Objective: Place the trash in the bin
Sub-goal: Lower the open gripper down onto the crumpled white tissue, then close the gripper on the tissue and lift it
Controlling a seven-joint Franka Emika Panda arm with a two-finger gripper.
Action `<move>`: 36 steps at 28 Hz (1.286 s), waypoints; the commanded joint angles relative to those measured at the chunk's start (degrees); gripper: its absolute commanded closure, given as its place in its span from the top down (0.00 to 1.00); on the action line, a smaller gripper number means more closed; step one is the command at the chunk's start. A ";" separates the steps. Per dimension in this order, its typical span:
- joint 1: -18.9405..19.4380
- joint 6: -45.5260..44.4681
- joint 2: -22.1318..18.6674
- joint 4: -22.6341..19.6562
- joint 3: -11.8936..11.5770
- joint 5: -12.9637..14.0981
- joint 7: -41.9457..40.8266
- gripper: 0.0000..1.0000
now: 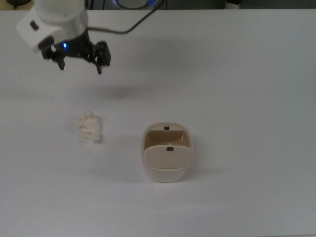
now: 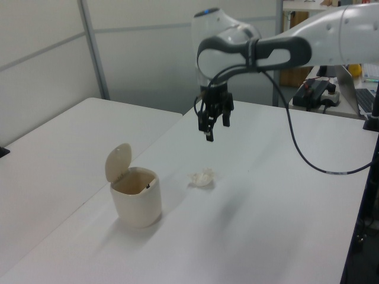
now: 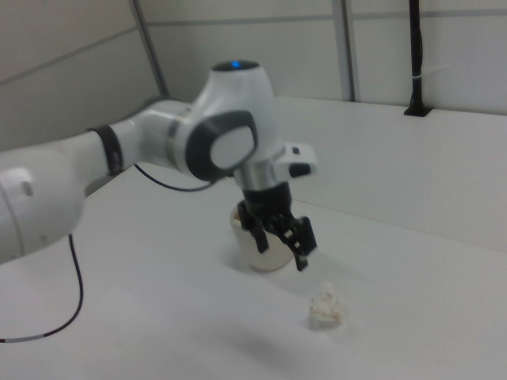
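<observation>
The trash [image 1: 89, 127] is a crumpled cream-white wad lying on the white table [image 1: 247, 74], to the top view's left of the bin [image 1: 168, 158]. The beige bin stands upright with its flap lid tilted up, showing a tan inside and two black marks. My gripper [image 1: 80, 66] hangs open and empty in the air, above and beyond the trash. In the left view the gripper [image 2: 212, 130] is above the trash [image 2: 202, 177], with the bin [image 2: 136, 198] nearer the camera. In the right view the gripper [image 3: 281, 253] partly hides the bin [image 3: 268, 264]; the trash [image 3: 327, 305] lies in front.
A second white table [image 2: 53, 154] adjoins on the left view's left. A laptop and cables [image 2: 361, 94] sit past the table's edge at the left view's right. A black post [image 3: 416, 55] stands at the back in the right view.
</observation>
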 commanded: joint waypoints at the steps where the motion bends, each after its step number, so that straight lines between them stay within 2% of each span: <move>1: -1.29 5.95 5.86 -0.31 0.13 -0.88 -1.93 1.00; 5: -1.56 8.07 8.33 -0.57 0.04 -0.97 -2.02 0.99; 6: -1.56 9.20 8.94 -0.92 0.04 -1.58 -2.11 0.94; 10: -1.56 11.41 9.65 -2.41 0.13 -3.08 -2.11 0.84; 20: -0.94 16.86 12.73 -2.94 0.57 -2.64 -2.11 0.78; 21: -0.86 17.12 12.82 -2.94 0.66 -2.64 -2.11 0.74; 23: -0.68 17.39 13.17 -2.94 0.66 -2.56 -2.11 0.59; 24: -0.59 17.56 13.25 -2.86 0.66 -2.55 -2.11 0.39; 27: -0.59 17.56 13.26 -2.77 0.66 -2.38 -2.20 0.17; 30: -0.59 17.56 13.26 -2.77 0.66 -2.29 -2.20 0.00; 36: -0.50 17.48 13.17 -2.68 0.75 -2.29 -2.20 0.00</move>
